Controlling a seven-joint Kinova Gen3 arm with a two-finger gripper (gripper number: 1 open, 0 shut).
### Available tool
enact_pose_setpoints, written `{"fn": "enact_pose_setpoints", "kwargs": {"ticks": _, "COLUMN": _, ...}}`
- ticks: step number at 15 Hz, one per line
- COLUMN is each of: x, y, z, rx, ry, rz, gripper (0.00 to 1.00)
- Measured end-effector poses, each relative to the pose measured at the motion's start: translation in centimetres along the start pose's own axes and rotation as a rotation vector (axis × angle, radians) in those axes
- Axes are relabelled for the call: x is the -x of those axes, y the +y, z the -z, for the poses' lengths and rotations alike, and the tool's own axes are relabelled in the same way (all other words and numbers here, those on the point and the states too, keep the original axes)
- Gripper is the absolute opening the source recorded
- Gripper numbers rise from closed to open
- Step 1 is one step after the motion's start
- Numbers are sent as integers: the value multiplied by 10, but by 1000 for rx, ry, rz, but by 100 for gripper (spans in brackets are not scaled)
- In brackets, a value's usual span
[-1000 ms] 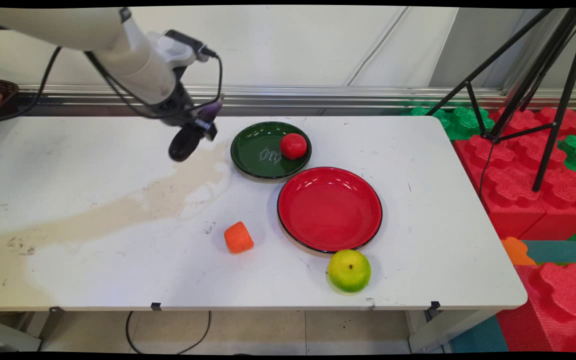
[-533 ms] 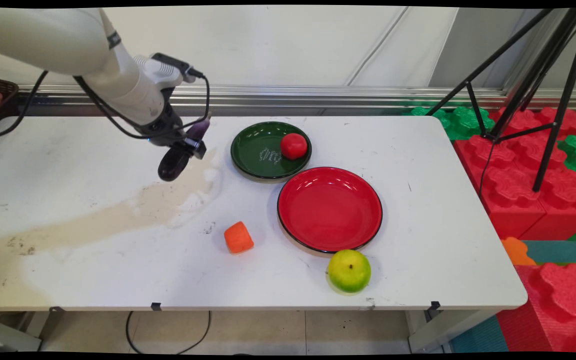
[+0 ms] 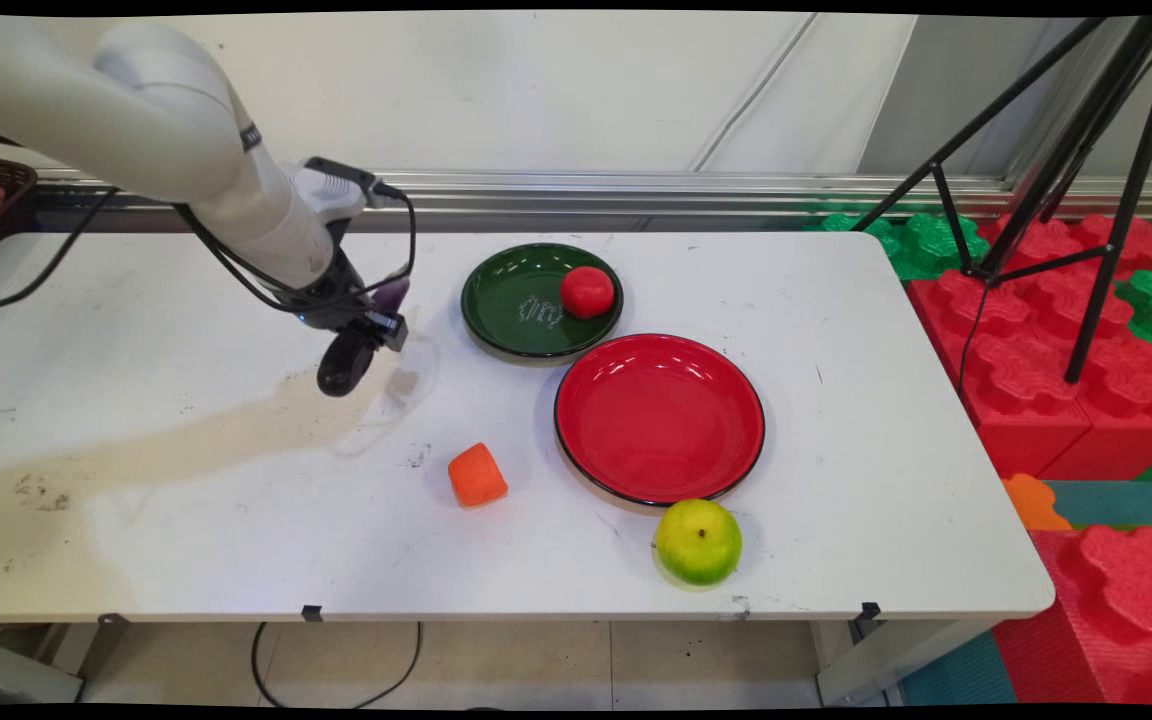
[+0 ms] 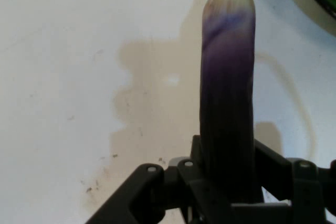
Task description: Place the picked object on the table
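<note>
Pretty bright, even light from overhead, so shadows on the surface (image 3: 836, 330) stay soft. Red plate (image 3: 659, 418) has small glare streaks. Hand view looks a bit soft up close.

pincer (image 3: 361, 345) w/ purple eggplant (image 4: 227, 103) lower, moved left, further from green plate (image 3: 516, 305), nearer table (image 3: 236, 500)

1. White counter (image 3: 236, 520) is showing a long tan stain (image 3: 236, 425) running across its left half.
2. Green plate (image 3: 511, 310) is sitting toward the back with a red tomato (image 3: 587, 292) lying in its right side.
3. Red plate (image 3: 659, 417) is sitting just in front of it, nearly touching.
4. Orange chunk (image 3: 477, 475) is lying left of the red plate.
5. Green apple (image 3: 698, 541) is sitting just beside the red plate's front rim.
6. Black tripod (image 3: 1056, 160) is standing off to the right over red and green foam blocks (image 3: 1036, 360).
</note>
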Motion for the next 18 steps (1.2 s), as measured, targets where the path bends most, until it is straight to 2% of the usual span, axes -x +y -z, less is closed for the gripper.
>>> {"fn": "enact_pose_setpoints", "kwargs": {"ticks": 11, "x": 1, "y": 6, "z": -54, "rx": 26, "ry": -28, "rz": 18, "gripper": 0}}
{"fn": "enact_pose_setpoints", "kwargs": {"ticks": 12, "x": 2, "y": 6, "z": -56, "rx": 28, "ry": -28, "rz": 19, "gripper": 100}}
{"fn": "enact_pose_setpoints", "kwargs": {"ticks": 18, "x": 3, "y": 8, "z": -62, "rx": 38, "ry": -10, "rz": 7, "gripper": 100}}
